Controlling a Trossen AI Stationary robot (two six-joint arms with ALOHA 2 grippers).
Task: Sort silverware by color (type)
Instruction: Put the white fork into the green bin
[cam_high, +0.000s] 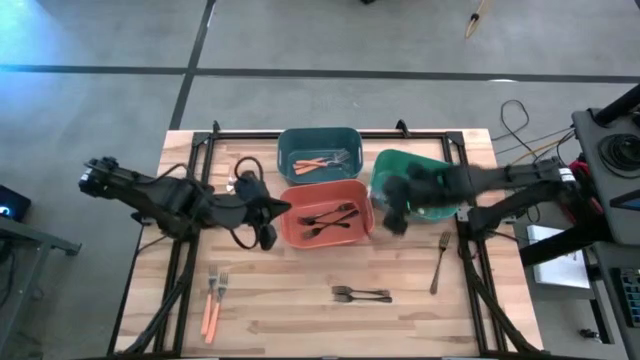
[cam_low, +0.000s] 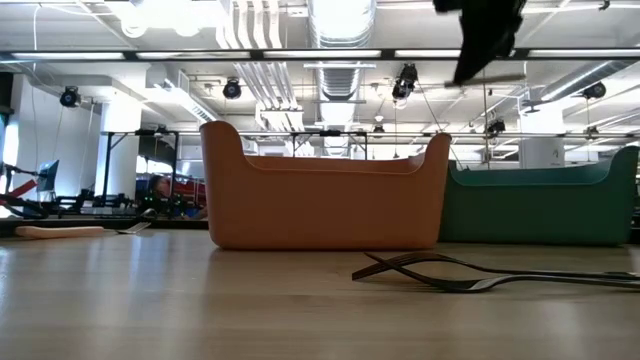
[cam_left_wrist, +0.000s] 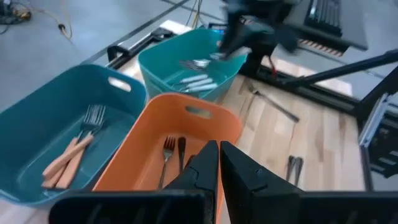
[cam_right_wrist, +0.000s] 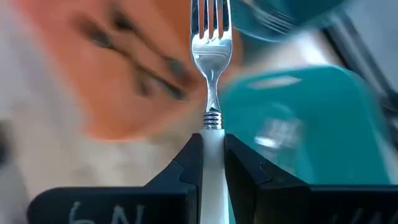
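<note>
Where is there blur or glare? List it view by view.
Right wrist view: the silver fork in the right tool is sharp, the bins behind smeared. Left wrist view: the far arm is blurred. Low view: bright ceiling lights; the orange bin is crisp.

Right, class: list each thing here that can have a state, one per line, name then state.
left gripper: shut, empty, beside the orange bin.
right gripper: shut on the silver fork, near the green bin.
orange bin: holds black forks.
teal bin: holds orange-handled forks.
green bin: holds silver pieces.
</note>
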